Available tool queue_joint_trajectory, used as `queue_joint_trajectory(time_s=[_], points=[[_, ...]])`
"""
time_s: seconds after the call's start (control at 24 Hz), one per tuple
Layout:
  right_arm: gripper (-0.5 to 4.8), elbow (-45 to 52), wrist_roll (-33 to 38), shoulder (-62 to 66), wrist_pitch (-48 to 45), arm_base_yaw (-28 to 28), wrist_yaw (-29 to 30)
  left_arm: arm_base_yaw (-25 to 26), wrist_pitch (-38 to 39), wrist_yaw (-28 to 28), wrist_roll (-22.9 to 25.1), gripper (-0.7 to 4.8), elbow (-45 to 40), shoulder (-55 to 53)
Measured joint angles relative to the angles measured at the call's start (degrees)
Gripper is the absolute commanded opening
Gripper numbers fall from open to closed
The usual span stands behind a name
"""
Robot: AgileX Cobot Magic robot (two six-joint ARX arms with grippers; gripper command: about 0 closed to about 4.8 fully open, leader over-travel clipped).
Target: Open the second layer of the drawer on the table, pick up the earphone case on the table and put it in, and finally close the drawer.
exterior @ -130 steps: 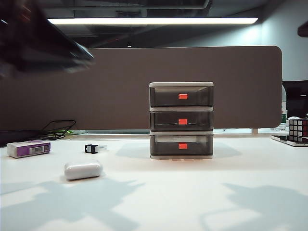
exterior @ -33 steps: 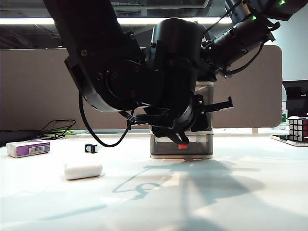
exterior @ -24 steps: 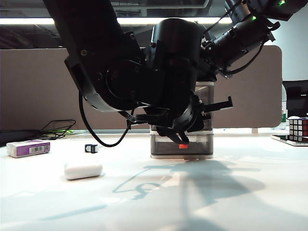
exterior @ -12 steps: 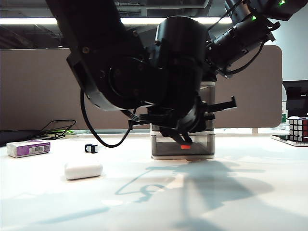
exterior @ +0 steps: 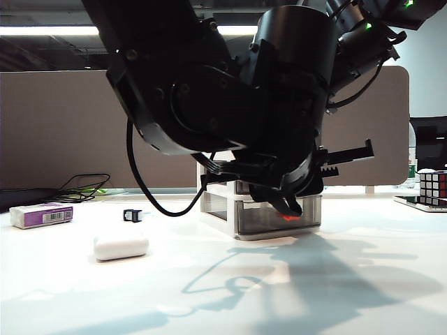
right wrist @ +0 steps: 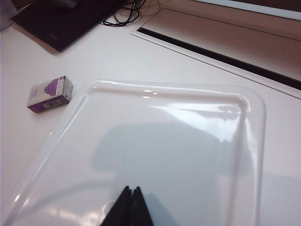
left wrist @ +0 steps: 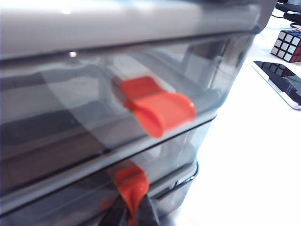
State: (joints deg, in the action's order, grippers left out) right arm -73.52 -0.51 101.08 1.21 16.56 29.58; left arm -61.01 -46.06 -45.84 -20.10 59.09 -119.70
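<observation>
The left gripper (left wrist: 134,213) is clenched on a small red-orange handle (left wrist: 129,183), halfway up the smoky grey three-layer drawer (exterior: 265,220). The right gripper (right wrist: 129,205) is pinched shut over its white top (right wrist: 188,141). The smooth white rounded earphone case (exterior: 121,246) lies on the white table (exterior: 363,293), well apart. It looks light and slippery, so hold its long sides. No writing is readable.

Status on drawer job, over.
Left gripper jaws shut on second layer's handle. Right gripper shut above cabinet top. Earphone case untouched on table; nothing blocking it.
</observation>
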Motion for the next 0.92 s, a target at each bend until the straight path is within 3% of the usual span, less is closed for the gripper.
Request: queue_joint_trajectory(time_s=[0.92], points=[[-0.05,-0.55,-0.31,1.40,-1.66,0.48,3.43,-1.97,5.11,2.36,-2.60,-0.06,0.11,1.44]])
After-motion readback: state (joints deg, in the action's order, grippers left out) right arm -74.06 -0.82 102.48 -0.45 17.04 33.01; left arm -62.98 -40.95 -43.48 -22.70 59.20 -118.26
